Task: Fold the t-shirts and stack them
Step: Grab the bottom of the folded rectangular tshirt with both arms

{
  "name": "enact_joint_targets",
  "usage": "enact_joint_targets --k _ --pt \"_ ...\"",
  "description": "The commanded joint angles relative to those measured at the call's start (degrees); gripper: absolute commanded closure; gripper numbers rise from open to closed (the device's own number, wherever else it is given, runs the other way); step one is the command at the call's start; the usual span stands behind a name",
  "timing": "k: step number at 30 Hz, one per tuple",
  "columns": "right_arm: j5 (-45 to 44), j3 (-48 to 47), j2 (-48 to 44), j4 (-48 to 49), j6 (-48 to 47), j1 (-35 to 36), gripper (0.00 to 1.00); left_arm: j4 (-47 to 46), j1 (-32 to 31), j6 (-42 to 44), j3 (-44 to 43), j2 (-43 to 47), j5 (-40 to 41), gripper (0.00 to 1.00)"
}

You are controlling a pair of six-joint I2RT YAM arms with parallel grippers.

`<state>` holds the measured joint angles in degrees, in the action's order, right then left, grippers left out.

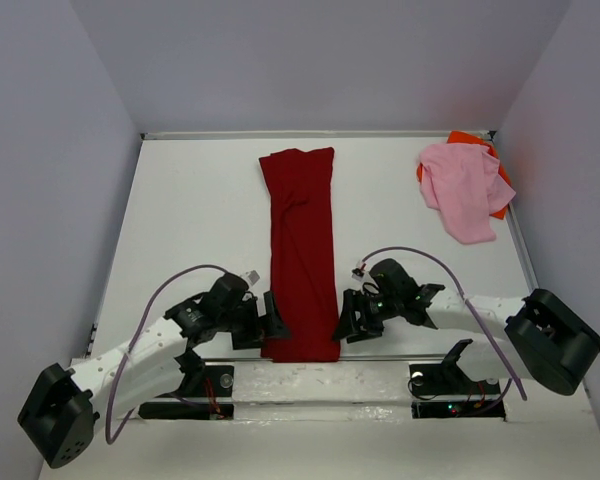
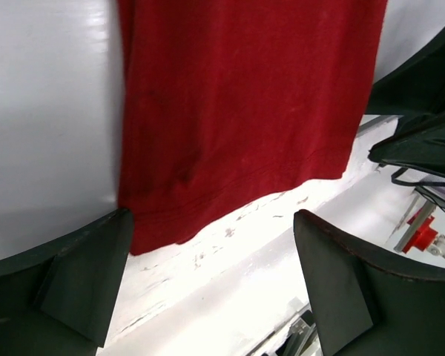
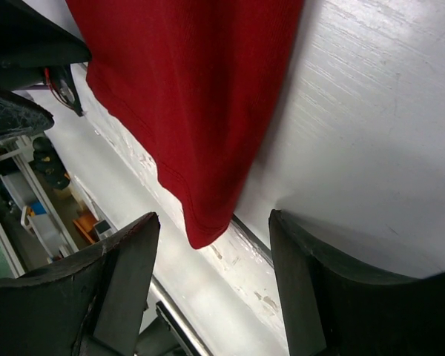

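Two parted claws, left claw [image 2: 215, 278] and right claw [image 3: 219, 285], beside dark red t-shirt [image 1: 302, 250].

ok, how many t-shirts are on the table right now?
3. Dark red t-shirt: long strip down the centre. Light pink t-shirt: crumpled at the far right corner. Orange t-shirt: mostly hidden under the pink one.

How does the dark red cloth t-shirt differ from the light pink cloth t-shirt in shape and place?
The dark red t-shirt lies flat as a long narrow strip; the light pink t-shirt is a crumpled heap. The red one runs along the table to its near edge; the pink one sits at the far right corner, on a bright orange t-shirt. Both are soft cloth.
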<state>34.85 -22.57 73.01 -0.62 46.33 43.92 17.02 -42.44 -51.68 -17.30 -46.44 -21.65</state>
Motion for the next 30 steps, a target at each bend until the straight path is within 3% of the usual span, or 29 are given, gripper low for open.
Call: enact_joint_targets --k 1,12,22,27,30 --pt "-0.5 0.0 -0.7 1.6 -0.3 0.5 0.33 7.9 -0.4 -0.8 -1.8 3.2 3.5 0.01" --pt "-0.3 1.1 -2.0 1.5 -0.1 0.5 0.33 10.8 -0.8 -1.6 -5.9 -1.8 7.0 0.01" --pt "0.6 -0.1 0.1 2.2 -0.4 0.5 0.33 -5.1 -2.0 -3.2 -2.7 -9.4 1.8 0.01" --pt "2.0 -1.1 3.8 5.6 1.2 0.5 0.4 -7.1 -2.0 -4.5 -0.5 -8.9 0.6 0.01" --pt "2.2 -2.1 5.0 6.2 1.7 0.5 0.49 -7.7 -2.0 -6.1 1.9 -5.8 -0.4 0.05"
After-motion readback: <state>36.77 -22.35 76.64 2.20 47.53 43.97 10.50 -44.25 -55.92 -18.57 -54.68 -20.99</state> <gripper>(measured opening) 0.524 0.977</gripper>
